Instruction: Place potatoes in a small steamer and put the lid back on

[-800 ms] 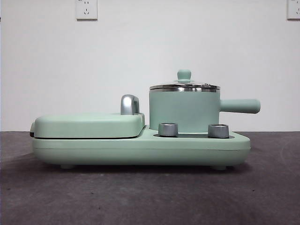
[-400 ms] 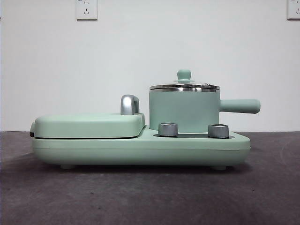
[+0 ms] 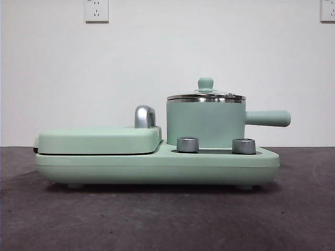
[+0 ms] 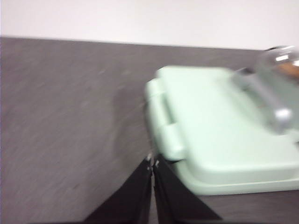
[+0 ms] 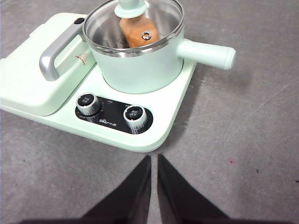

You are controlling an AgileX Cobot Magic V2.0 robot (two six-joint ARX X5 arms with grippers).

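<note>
The mint-green small steamer (image 3: 205, 124) stands on its base unit with its side handle (image 3: 268, 118) pointing right. The glass lid (image 3: 205, 95) with its mint knob (image 3: 205, 82) sits on the pot. In the right wrist view the steamer (image 5: 140, 65) shows the orange-brown potato (image 5: 134, 32) inside, under the lid (image 5: 154, 23). My right gripper (image 5: 154, 158) is shut and empty, above the table in front of the dials. My left gripper (image 4: 153, 161) is shut and empty, beside the griddle's hinge end; that view is blurred.
The base unit (image 3: 157, 167) carries a flat mint griddle cover (image 3: 99, 140) with a steel handle (image 3: 144, 116), and two steel dials (image 3: 188, 144) at the front. The grey table (image 3: 167, 219) runs around it. A white wall stands behind.
</note>
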